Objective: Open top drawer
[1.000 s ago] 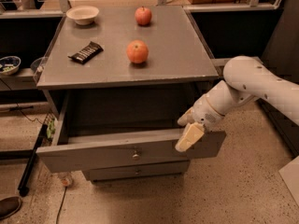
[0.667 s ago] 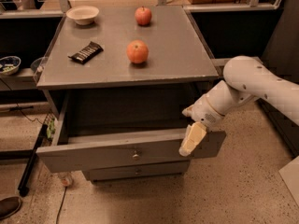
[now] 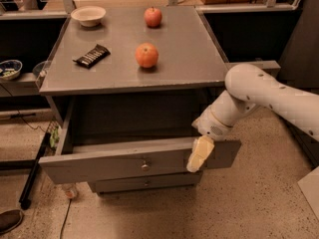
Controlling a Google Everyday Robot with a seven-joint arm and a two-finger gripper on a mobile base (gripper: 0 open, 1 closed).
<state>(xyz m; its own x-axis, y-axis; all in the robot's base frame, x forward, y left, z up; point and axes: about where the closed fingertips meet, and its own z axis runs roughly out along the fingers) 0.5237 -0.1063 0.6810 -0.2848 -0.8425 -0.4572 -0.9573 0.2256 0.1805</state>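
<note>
The top drawer (image 3: 109,163) of the grey cabinet stands pulled out toward me, its deep box open and dark inside. Its flat front panel has a small round knob (image 3: 144,166) at the centre. My gripper (image 3: 198,156) hangs over the right part of the drawer's front panel, pointing down, well to the right of the knob. The white arm (image 3: 264,96) reaches in from the right. A shorter drawer (image 3: 144,182) below stays closed.
On the cabinet top (image 3: 189,59) lie a red apple, an orange, a white bowl (image 3: 88,15) and a dark snack bar (image 3: 91,55). A patterned bowl (image 3: 9,68) sits on a shelf at left. Speckled floor lies in front and to the right.
The gripper has dipped slightly lower along the right part of the drawer front. The drawer stays at about the same opening.
</note>
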